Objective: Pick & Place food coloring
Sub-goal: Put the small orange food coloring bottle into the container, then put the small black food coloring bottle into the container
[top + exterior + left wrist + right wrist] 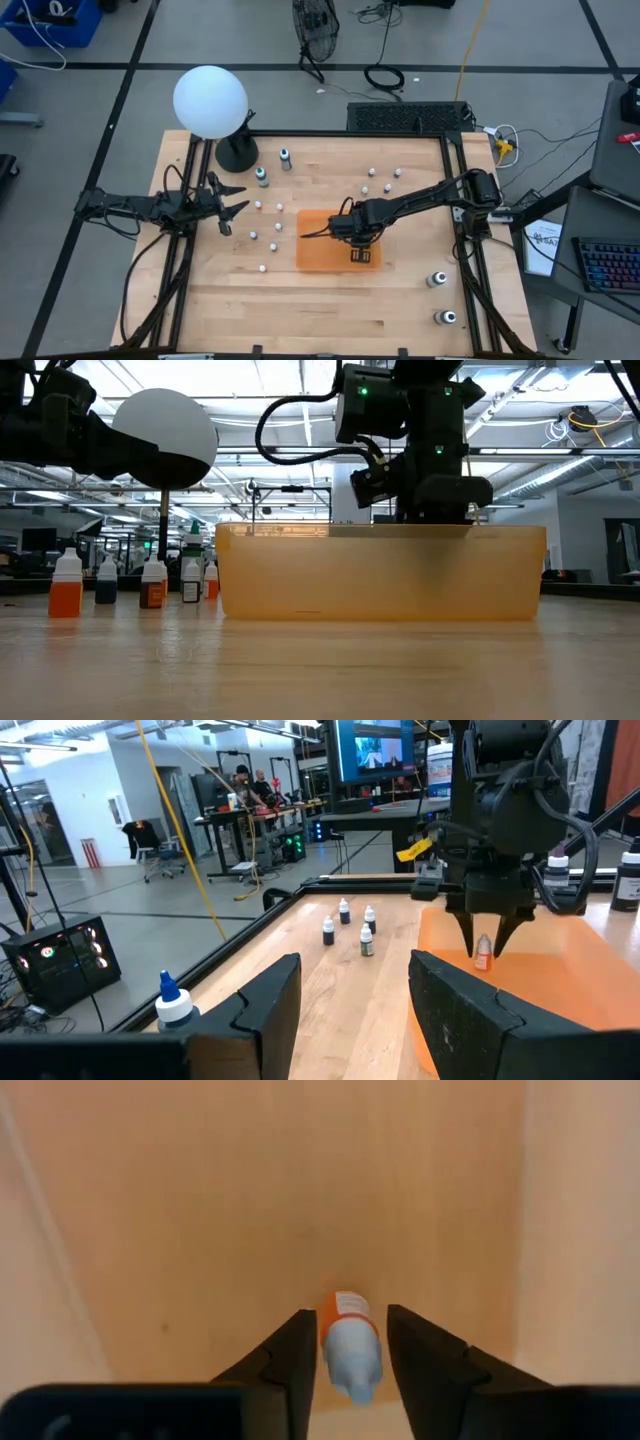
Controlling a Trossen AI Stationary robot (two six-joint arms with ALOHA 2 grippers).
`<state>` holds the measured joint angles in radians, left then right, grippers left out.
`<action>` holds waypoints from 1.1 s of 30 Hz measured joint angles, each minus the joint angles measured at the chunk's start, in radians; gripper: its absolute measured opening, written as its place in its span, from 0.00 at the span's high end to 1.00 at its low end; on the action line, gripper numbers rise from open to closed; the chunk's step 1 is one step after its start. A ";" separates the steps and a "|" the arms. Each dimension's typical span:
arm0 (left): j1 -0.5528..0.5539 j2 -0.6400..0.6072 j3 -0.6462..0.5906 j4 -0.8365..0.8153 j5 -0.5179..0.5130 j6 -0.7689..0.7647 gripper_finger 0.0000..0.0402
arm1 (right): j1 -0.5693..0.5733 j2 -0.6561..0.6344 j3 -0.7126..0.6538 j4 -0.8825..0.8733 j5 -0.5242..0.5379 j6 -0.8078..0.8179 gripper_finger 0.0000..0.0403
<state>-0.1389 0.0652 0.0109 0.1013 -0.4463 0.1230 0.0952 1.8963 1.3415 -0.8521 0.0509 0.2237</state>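
Note:
A small food coloring bottle point(348, 1318), orange with a white cap, stands upright on the floor of the orange tray point(318, 250). My right gripper point(352, 1355) points down into the tray, open, one finger on each side of the bottle point(483, 953). A thin gap shows beside the cap. Several other food coloring bottles point(270, 225) stand scattered on the table left of and beyond the tray. Two larger ones point(441, 298) stand near the right near corner. My left gripper point(228, 207) hovers open at the table's left side, left of the small bottles.
A white globe lamp point(210, 100) on a black base stands at the far left corner. Two taller bottles point(274, 167) stand beside it. In the low view the tray's wall point(380, 575) hides the right fingers, and bottles point(105, 582) line up to its left. Black frame rails edge the table.

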 joint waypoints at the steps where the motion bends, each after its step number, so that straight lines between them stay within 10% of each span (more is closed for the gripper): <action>1: 0.000 0.000 0.000 0.000 0.000 0.000 0.54 | 0.000 -0.005 0.000 0.001 0.000 0.000 0.68; 10: 0.000 0.000 0.000 0.005 0.000 0.000 0.54 | -0.016 -0.148 0.002 -0.015 0.030 0.000 0.65; 18: 0.000 0.000 0.000 0.005 0.000 0.000 0.54 | -0.124 -0.384 0.004 -0.146 0.320 -0.061 0.63; 33: 0.000 0.000 0.000 0.006 0.000 0.000 0.54 | -0.664 -0.369 -0.005 -0.255 0.183 -0.077 0.41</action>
<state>-0.1389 0.0654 0.0109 0.1070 -0.4461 0.1230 -0.5689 1.5276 1.3361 -1.1076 0.2336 0.1470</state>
